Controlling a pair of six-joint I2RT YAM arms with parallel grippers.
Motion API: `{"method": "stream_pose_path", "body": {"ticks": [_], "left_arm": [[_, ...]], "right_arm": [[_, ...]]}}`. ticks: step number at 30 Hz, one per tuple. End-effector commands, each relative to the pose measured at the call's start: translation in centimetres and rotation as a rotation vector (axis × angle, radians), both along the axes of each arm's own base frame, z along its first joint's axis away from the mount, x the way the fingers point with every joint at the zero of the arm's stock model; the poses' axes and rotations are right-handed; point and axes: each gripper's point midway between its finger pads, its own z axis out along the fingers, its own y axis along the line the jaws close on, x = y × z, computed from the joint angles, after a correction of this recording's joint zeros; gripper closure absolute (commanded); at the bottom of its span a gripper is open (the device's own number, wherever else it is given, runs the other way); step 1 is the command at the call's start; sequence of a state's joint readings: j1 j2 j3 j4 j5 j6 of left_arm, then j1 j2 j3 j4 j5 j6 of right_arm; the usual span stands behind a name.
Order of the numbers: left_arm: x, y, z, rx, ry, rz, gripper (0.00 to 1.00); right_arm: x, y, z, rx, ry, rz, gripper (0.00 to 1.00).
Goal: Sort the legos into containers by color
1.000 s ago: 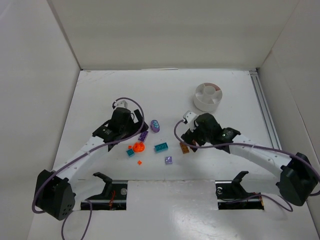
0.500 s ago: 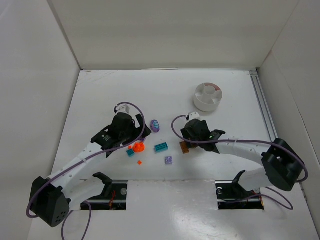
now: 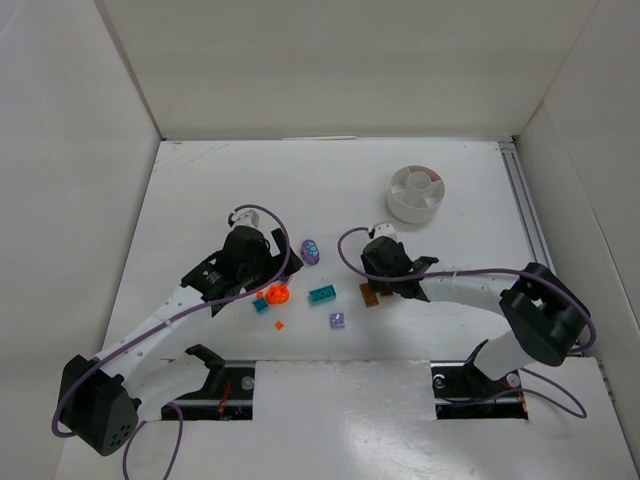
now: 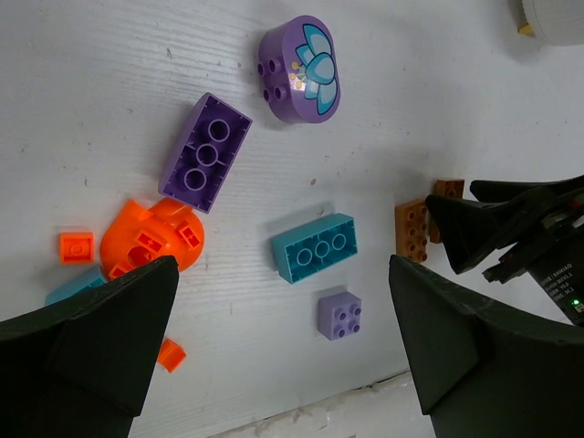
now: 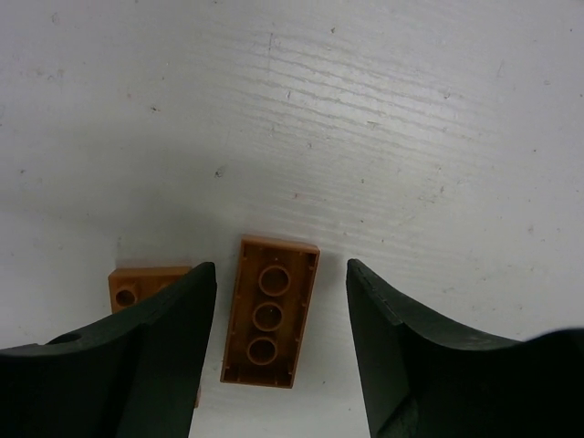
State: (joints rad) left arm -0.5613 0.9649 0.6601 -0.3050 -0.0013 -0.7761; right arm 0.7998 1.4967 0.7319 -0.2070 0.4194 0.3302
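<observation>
The right gripper point(image 5: 278, 342) is open and low over the table. A brown brick point(image 5: 269, 312) lies underside up between its fingers, with gaps on both sides. A second brown brick point(image 5: 137, 287) is partly hidden behind the left finger. The left gripper point(image 4: 283, 365) is open and empty above the cluster: purple oval piece point(image 4: 299, 56), purple brick point(image 4: 205, 152), orange round piece point(image 4: 151, 239), teal brick point(image 4: 315, 246), lilac brick point(image 4: 339, 316). In the top view the right gripper point(image 3: 375, 287) is at the brown bricks point(image 3: 370, 294), and the white dish point(image 3: 415, 193) stands back right.
A small orange bit point(image 4: 76, 246) and a small teal piece point(image 4: 73, 287) lie left of the orange round piece, and another orange bit lies in front of it. The right gripper's black fingers point(image 4: 493, 228) show at the left wrist view's right side. White walls enclose the table; a rail point(image 3: 528, 215) runs along the right edge.
The right gripper has moved left and down until its fingers stand either side of the brown brick. The left arm shifted slightly toward the cluster, then held still.
</observation>
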Motion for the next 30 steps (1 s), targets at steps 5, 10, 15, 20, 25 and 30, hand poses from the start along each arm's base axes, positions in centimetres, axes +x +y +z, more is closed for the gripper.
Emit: {"method": "stream_pose_path", "body": {"ticks": [5, 10, 15, 20, 25, 30], "left_arm": [[0.0, 0.1, 0.2, 0.001, -0.014, 0.007, 0.01], [0.1, 0.0, 0.5, -0.004, -0.022, 0.007, 0.01], [0.3, 0.1, 0.6, 0.005, -0.019, 0.014, 0.01], [0.9, 0.0, 1.0, 0.019, -0.039, 0.006, 0.01], [1.6, -1.4, 2.0, -0.014, -0.072, -0.051, 0.01], [3.0, -2.1, 3.5, -0.016, -0.123, -0.071, 0.01]], "right_arm": [[1.7, 1.1, 0.1, 0.105, -0.012, -0.043, 0.48], [1.5, 1.1, -1.2, 0.126, 0.017, -0.023, 0.62], [2.5, 2.0, 0.7, 0.173, -0.040, 0.053, 0.71], [6.6, 3.5, 8.9, 0.163, -0.368, 0.326, 0.75], [10.3, 3.0, 16.5, 0.164, -0.663, 0.595, 0.78], [15.0, -1.0, 22.1, 0.122, -0.894, 0.703, 0.78]]}}
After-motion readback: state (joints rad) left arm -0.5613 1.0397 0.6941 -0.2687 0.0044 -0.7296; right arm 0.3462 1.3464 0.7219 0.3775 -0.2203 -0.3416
